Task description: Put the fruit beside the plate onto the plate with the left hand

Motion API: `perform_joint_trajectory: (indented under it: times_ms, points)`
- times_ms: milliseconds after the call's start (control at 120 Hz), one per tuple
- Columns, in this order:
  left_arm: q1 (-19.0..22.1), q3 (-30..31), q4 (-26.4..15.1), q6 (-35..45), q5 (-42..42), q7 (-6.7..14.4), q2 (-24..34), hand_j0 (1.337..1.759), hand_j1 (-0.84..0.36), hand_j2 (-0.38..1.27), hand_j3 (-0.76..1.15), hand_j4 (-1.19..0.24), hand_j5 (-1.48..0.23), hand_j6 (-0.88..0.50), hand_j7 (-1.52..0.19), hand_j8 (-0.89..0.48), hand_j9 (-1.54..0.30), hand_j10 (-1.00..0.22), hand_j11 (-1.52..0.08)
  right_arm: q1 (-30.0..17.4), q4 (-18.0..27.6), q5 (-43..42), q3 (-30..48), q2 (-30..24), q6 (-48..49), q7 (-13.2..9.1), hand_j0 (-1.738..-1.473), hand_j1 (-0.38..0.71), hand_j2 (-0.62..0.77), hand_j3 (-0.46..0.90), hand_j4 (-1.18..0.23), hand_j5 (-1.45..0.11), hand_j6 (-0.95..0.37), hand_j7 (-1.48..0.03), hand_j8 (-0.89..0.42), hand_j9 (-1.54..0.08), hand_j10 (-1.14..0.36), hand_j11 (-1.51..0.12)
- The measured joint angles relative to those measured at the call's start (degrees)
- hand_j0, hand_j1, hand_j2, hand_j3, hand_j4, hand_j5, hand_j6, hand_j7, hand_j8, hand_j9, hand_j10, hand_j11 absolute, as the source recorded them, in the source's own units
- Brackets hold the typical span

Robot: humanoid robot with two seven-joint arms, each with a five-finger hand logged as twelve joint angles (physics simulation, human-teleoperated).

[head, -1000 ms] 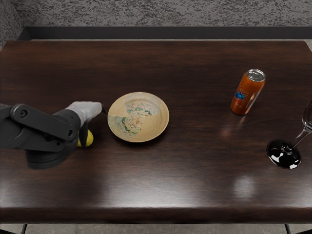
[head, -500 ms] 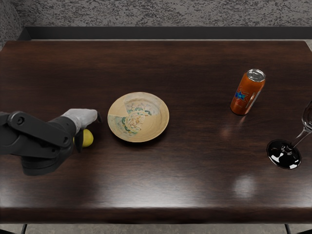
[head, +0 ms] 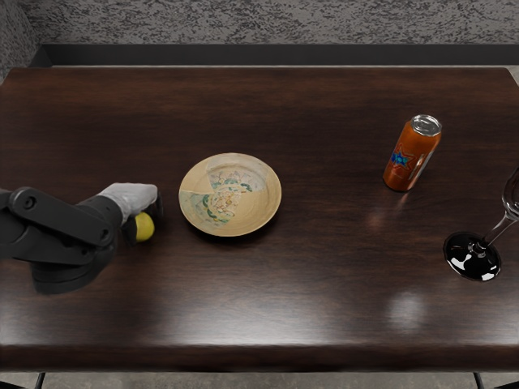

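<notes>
- Arm entry: the left arm comes in from the picture's left edge as a dark, bulky forearm lying low over the tabletop (head: 284,308).
- The left hand (head: 131,199) sits at the end of this arm, covered by a grey shell, near the left part of the tabletop.
- Hand state: cannot be told. The shell and wrist hide the grasping side, so it is not visible whether the hand is clenched on anything or released.
- The fruit (head: 145,228), small, round and yellow, lies directly below the hand's front edge and is partly covered by it. Contact between hand and fruit looks likely, but a grasp is not confirmed.
- The fruit is on the tabletop, not on the plate.
- The plate (head: 274,198), a tan dish with a green and white pattern, lies just ahead of the hand, on the far side of the fruit. A narrow strip of dark wood separates fruit and plate rim.
- The orange can (head: 412,154) stands well beyond the plate, far from the hand.
- The wine glass (head: 474,255) is farther still, tilted and cut by the right picture edge.
</notes>
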Motion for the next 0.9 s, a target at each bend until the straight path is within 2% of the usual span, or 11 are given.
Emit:
perform_joint_trajectory:
  times_ms: [67, 242, 300, 400, 425, 583, 617, 650, 683, 808, 900]
  points:
    - [0.5, 0.0, 0.0, 0.0, 0.3, 0.1, 0.0, 1.654, -0.22, 0.0, 0.0, -0.52, -0.67, -0.5, -0.67, -0.49, -0.69, -0.51, -0.68, 0.0, 0.0, 0.0, 0.0, 0.0, 0.0, 0.0, -1.658, -0.31, -0.01, 0.0, -0.04, -0.05, -0.04, -0.05, -0.04, -0.05, -0.04, -0.05]
    - [0.8, 0.0, 0.1, -0.1, 0.5, 0.1, 0.1, 1.647, -0.24, 0.03, 0.0, -0.6, -0.76, -0.43, -0.79, -0.41, -0.82, -0.57, -0.81, 0.0, 0.0, 0.0, 0.0, 0.0, 0.0, 0.0, -1.658, -0.31, -0.01, 0.0, -0.04, -0.05, -0.04, -0.05, -0.04, -0.05, -0.04, -0.05]
    - [0.8, 0.2, 0.1, 0.0, 0.4, 0.1, 0.1, 1.647, -0.28, 0.13, 0.0, -0.64, -0.82, -0.41, -0.85, -0.4, -0.88, -0.62, -0.88, 0.0, 0.0, 0.0, 0.0, 0.0, 0.0, 0.0, -1.658, -0.31, -0.01, 0.0, -0.04, -0.05, -0.04, -0.05, -0.04, -0.05, -0.04, -0.05]
    - [1.4, 0.3, 0.1, 0.1, 0.4, 0.1, 0.1, 1.646, -0.37, 0.28, 0.0, -0.58, -0.92, -0.34, -0.95, -0.35, -0.99, -0.67, -0.99, 0.0, 0.0, 0.0, 0.0, 0.0, 0.0, 0.0, -1.658, -0.31, -0.01, 0.0, -0.04, -0.05, -0.04, -0.05, -0.04, -0.05, -0.04, -0.05]
    - [1.5, 0.3, 0.2, 0.3, 0.5, 0.1, 0.1, 1.644, -0.4, 0.41, 0.0, -0.57, -0.93, -0.34, -0.95, -0.34, -1.01, -0.66, -1.02, 0.0, 0.0, 0.0, 0.0, 0.0, 0.0, 0.0, -1.658, -0.31, -0.01, 0.0, -0.04, -0.05, -0.04, -0.05, -0.04, -0.05, -0.04, -0.05]
    - [2.0, 0.4, 0.2, 0.5, 0.4, 0.0, 0.1, 1.643, -0.4, 0.34, 0.05, -0.53, -1.02, -0.25, -1.1, -0.29, -1.11, -0.63, -1.13, 0.0, 0.0, 0.0, 0.0, 0.0, 0.0, 0.0, -1.658, -0.31, -0.01, 0.0, -0.04, -0.05, -0.04, -0.05, -0.04, -0.05, -0.04, -0.05]
    - [2.0, 0.4, 0.2, 0.4, 0.4, 0.0, 0.1, 1.646, -0.44, 0.35, 0.16, -0.51, -1.04, -0.21, -1.16, -0.26, -1.12, -0.64, -1.15, 0.0, 0.0, 0.0, 0.0, 0.0, 0.0, 0.0, -1.658, -0.31, -0.01, 0.0, -0.04, -0.05, -0.04, -0.05, -0.04, -0.05, -0.04, -0.05]
    - [2.0, 0.4, 0.2, 0.2, 0.2, 0.0, 0.1, 1.639, -0.5, 0.47, 0.09, -0.47, -1.06, -0.15, -1.24, -0.23, -1.13, -0.63, -1.16, 0.0, 0.0, 0.0, 0.0, 0.0, 0.0, 0.0, -1.658, -0.31, -0.01, 0.0, -0.04, -0.05, -0.04, -0.05, -0.04, -0.05, -0.04, -0.05]
    - [2.0, 0.4, 0.2, 0.0, 0.1, 0.1, 0.1, 1.638, -0.53, 0.42, 0.28, -0.44, -1.1, -0.09, -1.27, -0.2, -1.15, -0.63, -1.18, 0.0, 0.0, 0.0, 0.0, 0.0, 0.0, 0.0, -1.658, -0.31, -0.01, 0.0, -0.04, -0.05, -0.04, -0.05, -0.04, -0.05, -0.04, -0.05]
    - [1.7, 0.3, 0.2, -1.7, -0.1, 0.0, 1.1, 1.63, -0.59, 0.47, 0.23, -0.34, -1.14, 0.02, -1.33, -0.14, -1.18, -0.7, -1.21, 0.0, 0.0, 0.0, 0.0, 0.0, 0.0, 0.0, -1.658, -0.31, -0.01, 0.0, -0.04, -0.05, -0.04, -0.05, -0.04, -0.05, -0.04, -0.05]
    - [0.5, 0.1, 0.2, -3.6, -0.9, 0.1, 1.9, 1.629, -0.61, 0.51, 0.14, -0.3, -1.18, 0.02, -1.3, -0.13, -1.19, -0.75, -1.21, 0.0, 0.0, 0.0, 0.0, 0.0, 0.0, 0.0, -1.658, -0.31, -0.01, 0.0, -0.04, -0.05, -0.04, -0.05, -0.04, -0.05, -0.04, -0.05]
